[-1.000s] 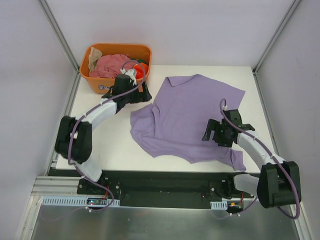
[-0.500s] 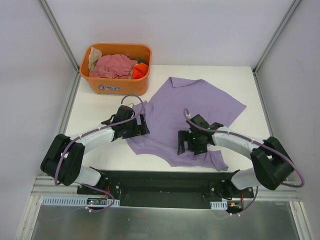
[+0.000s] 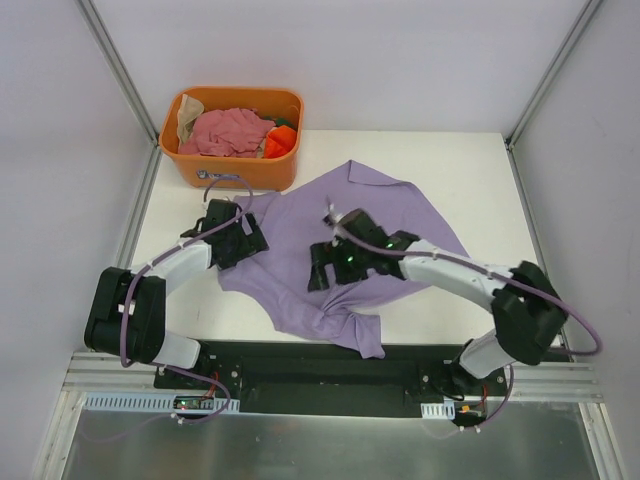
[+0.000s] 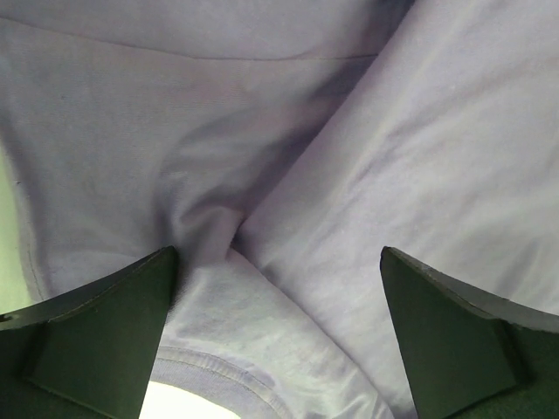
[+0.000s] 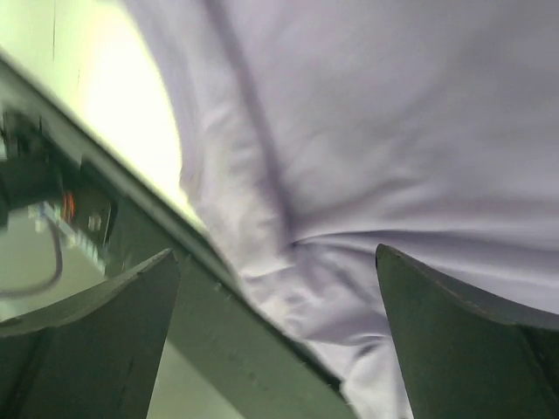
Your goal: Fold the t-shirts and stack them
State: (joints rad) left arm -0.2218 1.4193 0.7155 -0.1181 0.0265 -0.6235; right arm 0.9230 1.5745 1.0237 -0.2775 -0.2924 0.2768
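The large lavender-purple t-shirt [image 3: 340,235] lies rumpled across the middle of the white table [image 3: 480,165]. Its lower corner hangs over the front edge. My left gripper [image 3: 247,241] is open at the shirt's left edge. In the left wrist view [image 4: 279,349] its jaws stand wide apart over a fold and a hem of the cloth [image 4: 288,218]. My right gripper [image 3: 321,272] is open over the shirt's middle. In the right wrist view [image 5: 279,349] its jaws stand wide apart above wrinkled cloth [image 5: 367,131] near the table's front edge.
An orange plastic tub [image 3: 236,170] stands at the back left. It holds a dusty pink shirt [image 3: 232,131], an orange one [image 3: 282,141] and a beige one [image 3: 188,112]. A black rail [image 3: 300,365] runs along the front edge. Metal frame posts stand at both back corners.
The left gripper came from the tub down to the shirt's left edge. The right gripper swept left across the shirt. The shirt shifted left and bunched, its corner now over the front edge.
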